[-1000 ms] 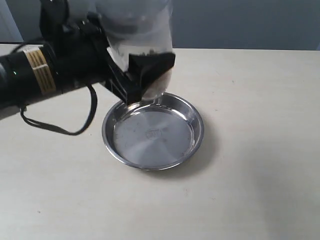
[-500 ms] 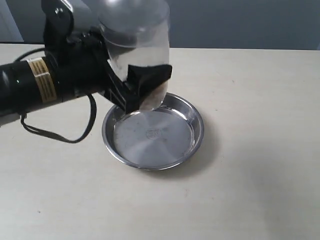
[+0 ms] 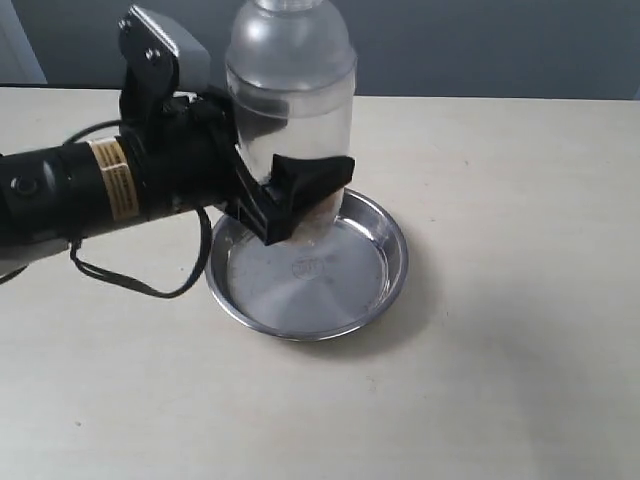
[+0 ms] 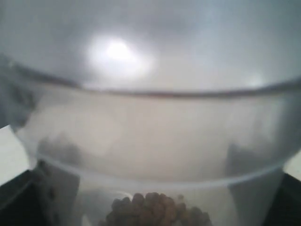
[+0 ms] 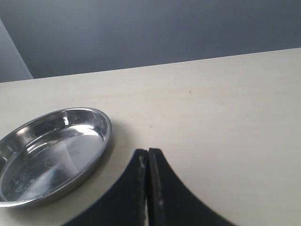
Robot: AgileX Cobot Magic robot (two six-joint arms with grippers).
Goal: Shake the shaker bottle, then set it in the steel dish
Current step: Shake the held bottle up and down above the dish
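On the surface [image 3: 500, 360] the steel dish [image 3: 300, 295] is seen just below the left gripper [image 3: 298, 192], whose jaws are clamped on the upright shaker bottle [image 3: 290, 100]; shaking is judged in hand, and lowering toward the dish's middle, then release, is called for afterwards. The right gripper [image 5: 148, 181] (jaws pressed together, empty) is shown only by its wrist view, and the brown granules [image 4: 150, 209] only by the left one.

Left arm [image 3: 90, 190] reaches in roughly level from the left side. Left gripper [image 3: 292, 180] is clamped on the lower body of the shaker bottle [image 3: 290, 90], holding it upright. Right gripper [image 5: 148, 188]: fingers pressed together, nothing between them.
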